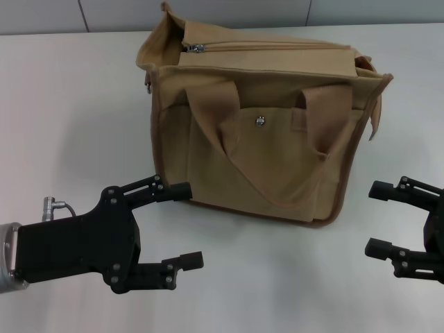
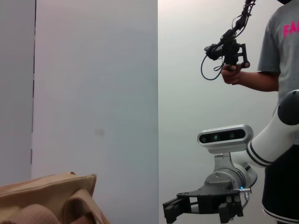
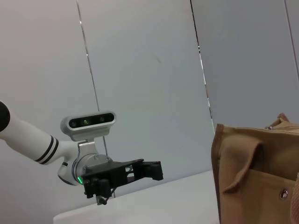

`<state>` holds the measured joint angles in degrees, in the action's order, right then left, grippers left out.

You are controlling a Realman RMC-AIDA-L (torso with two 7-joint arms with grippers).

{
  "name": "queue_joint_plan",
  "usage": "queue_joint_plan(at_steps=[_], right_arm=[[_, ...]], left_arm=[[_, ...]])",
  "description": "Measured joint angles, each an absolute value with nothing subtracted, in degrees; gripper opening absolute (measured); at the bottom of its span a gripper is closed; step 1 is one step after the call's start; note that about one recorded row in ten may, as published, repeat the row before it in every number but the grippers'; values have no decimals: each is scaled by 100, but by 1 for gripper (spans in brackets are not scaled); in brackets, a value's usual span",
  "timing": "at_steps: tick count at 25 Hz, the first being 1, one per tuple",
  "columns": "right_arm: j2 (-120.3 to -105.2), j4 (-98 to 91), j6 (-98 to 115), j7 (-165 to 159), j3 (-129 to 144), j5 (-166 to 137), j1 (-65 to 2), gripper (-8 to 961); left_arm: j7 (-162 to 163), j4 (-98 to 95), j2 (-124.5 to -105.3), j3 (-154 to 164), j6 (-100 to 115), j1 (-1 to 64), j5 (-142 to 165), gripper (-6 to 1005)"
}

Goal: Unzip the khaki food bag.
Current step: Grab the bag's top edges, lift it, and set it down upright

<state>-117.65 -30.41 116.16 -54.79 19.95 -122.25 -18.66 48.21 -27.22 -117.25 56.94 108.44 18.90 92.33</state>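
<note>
The khaki food bag stands upright at the middle of the white table, its front pocket with a silver snap facing me. Its two handles hang down over the front. The top zipper is closed, with the metal pull at the bag's far left end. My left gripper is open and empty, just in front of the bag's lower left corner. My right gripper is open and empty, off the bag's lower right corner. The bag also shows in the left wrist view and the right wrist view.
A person holding a jointed black control arm stands behind the right arm. The right gripper shows in the left wrist view and the left gripper in the right wrist view. Grey wall panels stand behind the table.
</note>
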Motion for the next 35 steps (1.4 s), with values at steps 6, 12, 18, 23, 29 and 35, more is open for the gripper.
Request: queue_joint_plan(at_steps=[6, 12, 18, 23, 29, 35], right_arm=[[-11798, -3044, 11604, -5485, 1999, -12225, -1888, 830], [-11811, -3047, 11598, -5484, 1964, -12211, -1891, 830], [-11816, -3043, 11532, -5483, 1963, -12196, -1902, 830], [-11831, -3041, 11520, -5481, 1992, -12192, -1940, 830], [-11831, -3041, 11511, -5479, 1961, -12190, -1951, 830], [-11830, -3034, 11465, -5469, 1960, -12190, -1966, 830]], left_arm=[[4823, -2727, -11717, 5686, 10850, 1862, 9231, 841], [4642, -2659, -11696, 5209, 10714, 1746, 9167, 840], [4607, -2532, -11831, 4334, 9748, 1810, 9166, 840], [4595, -2249, -11858, 4346, 9241, 2196, 9187, 837], [4530, -1773, -11883, 4305, 8604, 2618, 9053, 832], [4395, -1449, -11900, 4320, 8359, 2668, 8440, 794]])
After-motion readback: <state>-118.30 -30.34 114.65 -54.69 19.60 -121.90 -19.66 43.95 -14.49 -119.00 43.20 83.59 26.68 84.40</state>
